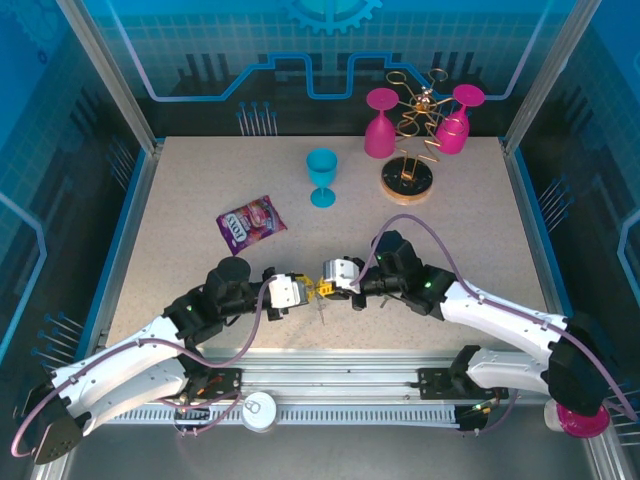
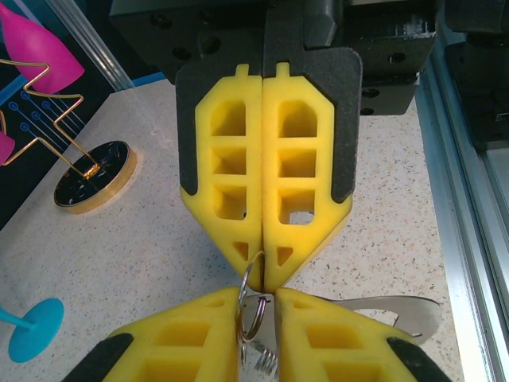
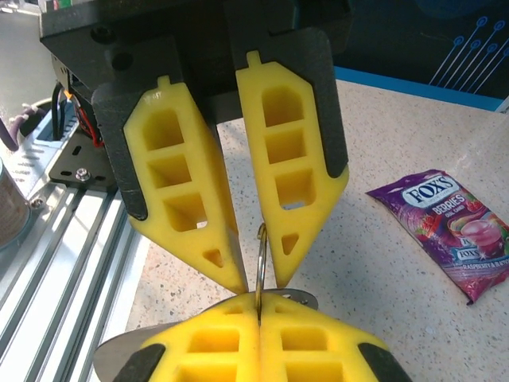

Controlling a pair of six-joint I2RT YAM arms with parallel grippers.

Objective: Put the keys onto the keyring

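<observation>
Mid-desk (image 1: 450, 230), 2 claws meet tip to tip. The right claw (image 2: 262, 274) pinches a thin loop of the keyring (image 2: 242, 302), upright and edge-on. The loop stands between the left claw's (image 3: 261, 280) narrowly parted fingers (image 3: 191, 215), so the left arm looks nearest.

The near middle of the surface (image 1: 170, 230) is blocked by the left claw (image 1: 312, 291) and right claw (image 1: 328, 285), met tip to tip, with both arms slanting in behind. Farther off, passage is narrowed by a sweet packet (image 1: 251, 221) at left centre, a blue goblet (image 1: 322, 176) mid-surface, and pink goblets (image 1: 381, 125) either side of a gold wire stand (image 1: 406, 180) far right. Bare room is left along both side edges.
</observation>
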